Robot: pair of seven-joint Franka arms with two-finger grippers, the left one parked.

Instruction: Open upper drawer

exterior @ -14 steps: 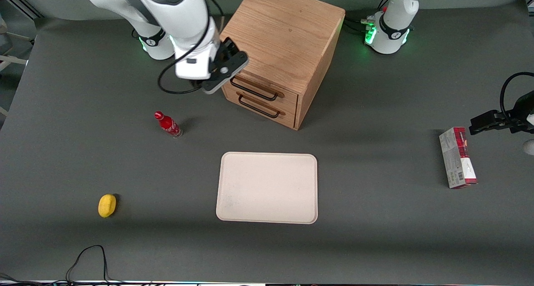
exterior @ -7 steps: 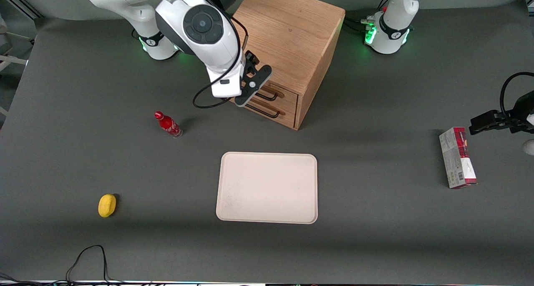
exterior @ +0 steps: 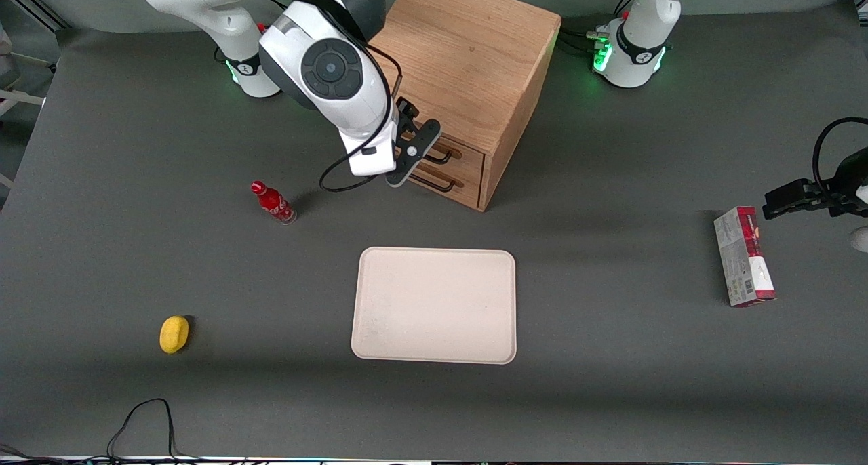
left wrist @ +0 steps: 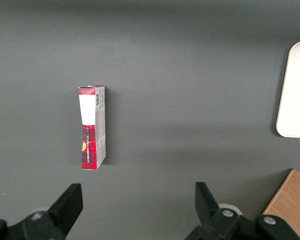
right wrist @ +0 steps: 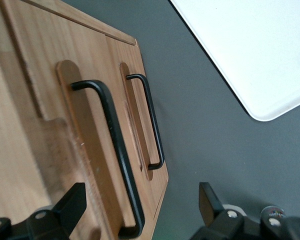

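The wooden cabinet (exterior: 468, 51) stands at the back of the table with both drawers shut. The upper drawer (exterior: 468, 154) has a thin black bar handle (exterior: 442, 157), and this handle also shows in the right wrist view (right wrist: 115, 150). The lower drawer's handle (exterior: 434, 184) sits just below it, and shows in the right wrist view too (right wrist: 151, 120). My right gripper (exterior: 415, 152) is in front of the drawer fronts. It is open in the wrist view (right wrist: 138, 205), with one end of the upper handle between its fingers (right wrist: 70, 205), not touching.
A beige tray (exterior: 435, 305) lies nearer the front camera than the cabinet. A red bottle (exterior: 273, 203) stands beside the gripper, toward the working arm's end. A yellow object (exterior: 174, 333) lies near the front edge. A red-and-grey box (exterior: 744, 255) lies toward the parked arm's end.
My gripper has swung from the cabinet's corner across to the drawer fronts, then edged a little lower and nearer the handles. The drawers have not moved.
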